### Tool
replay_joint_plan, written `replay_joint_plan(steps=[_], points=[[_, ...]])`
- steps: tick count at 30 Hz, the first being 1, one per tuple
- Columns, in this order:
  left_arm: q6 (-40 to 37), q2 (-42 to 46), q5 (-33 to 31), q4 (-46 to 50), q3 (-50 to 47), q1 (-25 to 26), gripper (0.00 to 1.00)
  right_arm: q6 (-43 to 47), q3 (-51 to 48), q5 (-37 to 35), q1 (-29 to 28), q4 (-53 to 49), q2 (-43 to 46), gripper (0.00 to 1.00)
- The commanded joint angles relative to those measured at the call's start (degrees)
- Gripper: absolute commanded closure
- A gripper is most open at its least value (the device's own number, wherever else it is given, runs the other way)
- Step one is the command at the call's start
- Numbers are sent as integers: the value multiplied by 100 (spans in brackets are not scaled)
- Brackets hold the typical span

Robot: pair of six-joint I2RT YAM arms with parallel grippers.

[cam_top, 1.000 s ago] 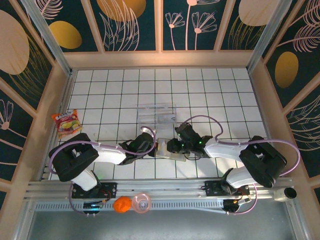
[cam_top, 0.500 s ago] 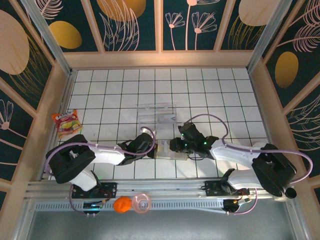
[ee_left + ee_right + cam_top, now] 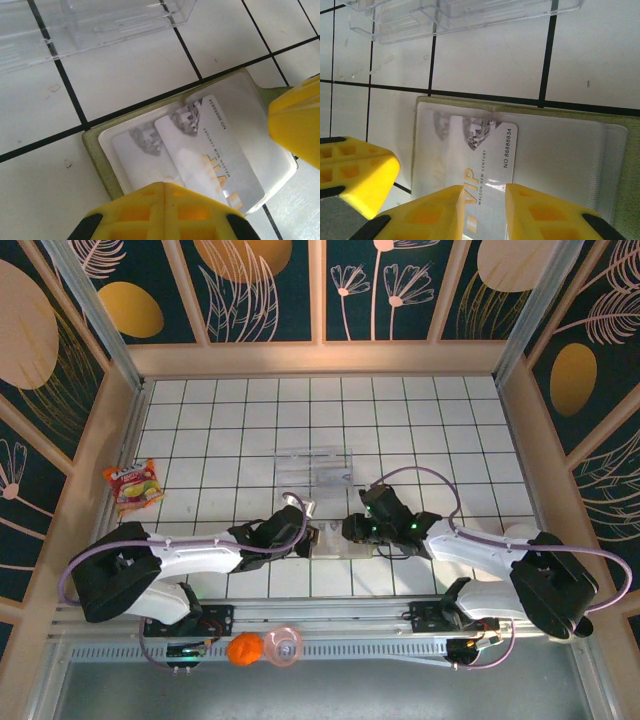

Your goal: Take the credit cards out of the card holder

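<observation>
White tiled floor (image 3: 420, 420) with dark grout lines, evenly and brightly lit, enclosed by pale wooden framing (image 3: 320, 357) and dark teal wall panels (image 3: 385, 290) printed with gold ovals and pale line-drawn leaves and flowers, with an aluminium rail (image 3: 330, 618) running along the near edge.

Top view: high, behind arms, looking down at whole table (image 3: 200, 420). Wrist views: close, steep down, sharing wallet (image 3: 98, 157) and tray (image 3: 110, 20) edge.

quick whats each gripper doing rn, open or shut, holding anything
left gripper: shut, tip at the edge of the card holder, holding nothing
right gripper: partly open over a credit card, not clamped on it
</observation>
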State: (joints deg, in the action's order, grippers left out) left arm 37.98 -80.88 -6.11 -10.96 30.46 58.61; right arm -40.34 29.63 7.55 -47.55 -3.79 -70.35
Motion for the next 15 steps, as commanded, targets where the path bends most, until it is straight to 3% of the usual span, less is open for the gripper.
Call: replay_joint_plan(steps=[1, 4, 10, 15], points=[[2, 142, -514, 483, 41, 2, 96, 138, -33, -8, 61, -48, 24, 72], [26, 337, -322, 217, -174, 1, 92, 180, -97, 132, 70, 92, 67, 72], [-81, -134, 433, -548, 99, 10, 92, 263, -27, 273, 79, 194, -152, 71], [-243, -566, 712, -686, 427, 35, 97, 263, -61, 282, 89, 213, -133, 71]])
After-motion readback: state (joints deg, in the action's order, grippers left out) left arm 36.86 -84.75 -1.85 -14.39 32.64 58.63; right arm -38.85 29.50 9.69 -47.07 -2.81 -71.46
